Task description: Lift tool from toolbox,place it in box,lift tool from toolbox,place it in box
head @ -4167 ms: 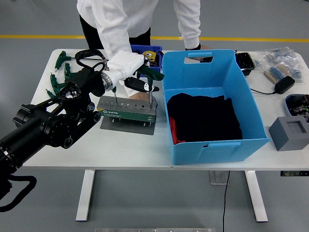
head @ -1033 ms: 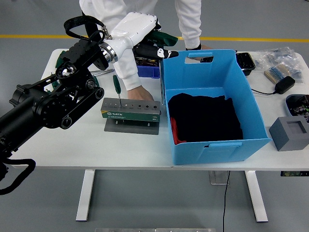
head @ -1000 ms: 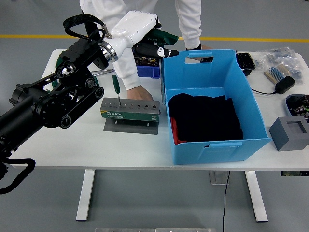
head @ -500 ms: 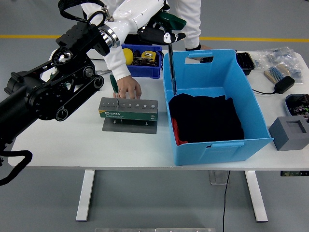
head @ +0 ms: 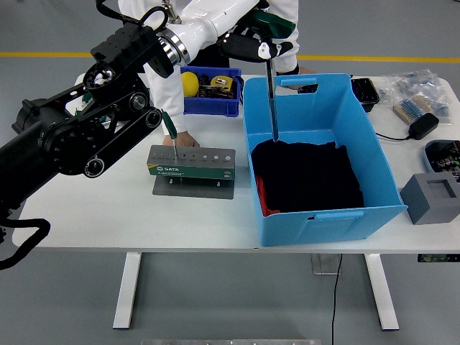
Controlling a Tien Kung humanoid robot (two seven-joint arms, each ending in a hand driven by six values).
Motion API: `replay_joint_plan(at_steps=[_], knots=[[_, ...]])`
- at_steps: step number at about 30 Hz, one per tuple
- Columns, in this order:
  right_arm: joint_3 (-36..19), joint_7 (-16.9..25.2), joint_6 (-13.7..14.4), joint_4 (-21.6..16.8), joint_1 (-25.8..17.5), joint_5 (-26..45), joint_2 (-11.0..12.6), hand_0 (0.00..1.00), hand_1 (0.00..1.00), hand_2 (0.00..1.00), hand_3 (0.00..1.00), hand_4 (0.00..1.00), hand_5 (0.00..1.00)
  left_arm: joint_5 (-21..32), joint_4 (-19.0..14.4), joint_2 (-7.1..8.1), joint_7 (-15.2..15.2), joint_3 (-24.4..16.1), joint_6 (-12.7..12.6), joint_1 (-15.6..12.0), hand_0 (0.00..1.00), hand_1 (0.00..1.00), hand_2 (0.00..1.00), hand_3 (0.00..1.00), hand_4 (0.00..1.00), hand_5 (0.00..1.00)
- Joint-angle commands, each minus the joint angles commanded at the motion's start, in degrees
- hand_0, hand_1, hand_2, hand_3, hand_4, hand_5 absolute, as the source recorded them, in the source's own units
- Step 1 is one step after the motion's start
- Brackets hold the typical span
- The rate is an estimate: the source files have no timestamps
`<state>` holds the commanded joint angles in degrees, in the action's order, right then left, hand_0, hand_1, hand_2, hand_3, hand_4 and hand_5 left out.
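My left hand [head: 260,34] is raised high over the back left of the blue box [head: 374,162], shut on a green T-handle tool [head: 272,86] whose shaft hangs straight down above the box. The tool's tip ends well above the black cloth [head: 305,172] lying in the box. The green toolbox [head: 191,162] stands on a grey plate left of the box. One green-handled screwdriver [head: 169,129] stands in its left hole. A person's hand [head: 188,137] rests behind the toolbox.
A small blue bin [head: 210,92] with a yellow ball and small parts sits behind the toolbox. Black trays, bagged parts and a brush [head: 411,108] lie at the far right, with a grey block [head: 431,195] near the right edge.
My left hand lifted the T-handle tool out of the toolbox, rose and carried it right over the box rim. The person's hand stayed behind the toolbox.
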<state>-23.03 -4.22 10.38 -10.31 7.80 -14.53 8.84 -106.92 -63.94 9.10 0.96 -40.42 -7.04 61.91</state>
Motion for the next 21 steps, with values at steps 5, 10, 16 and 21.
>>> replay_joint_plan(at_steps=[5, 10, 16, 21], knots=[[0.10, -0.03, -0.02, 0.00, 0.08, -0.09, 0.06, 0.638, 0.614, 0.694, 0.585, 0.846, 0.703, 0.88, 0.46, -1.97, -0.24, 4.55, -0.67, 0.13, 0.160, 0.002, 0.002, 0.017, 0.700, 0.475], [0.23, 0.00, 0.03, 0.00, 0.26, -0.13, 0.20, 0.637, 0.613, 0.694, 0.584, 0.845, 0.703, 2.63, 2.51, -5.18, 0.54, 7.81, -2.03, -0.71, 0.160, 0.002, 0.002, 0.019, 0.690, 0.464], [1.07, 0.36, 0.24, 0.00, 0.67, 0.64, 0.41, 0.637, 0.613, 0.694, 0.584, 0.845, 0.703, 4.93, 5.76, -8.99, 2.18, 8.83, -3.61, -1.67, 0.130, 0.002, 0.002, 0.020, 0.679, 0.454], [1.38, 0.79, 0.55, 0.00, 1.00, 0.99, 0.62, 0.633, 0.612, 0.690, 0.584, 0.845, 0.702, 6.31, 7.44, -9.10, 3.74, 10.16, -5.04, -1.25, 0.111, 0.002, 0.007, 0.023, 0.661, 0.439]])
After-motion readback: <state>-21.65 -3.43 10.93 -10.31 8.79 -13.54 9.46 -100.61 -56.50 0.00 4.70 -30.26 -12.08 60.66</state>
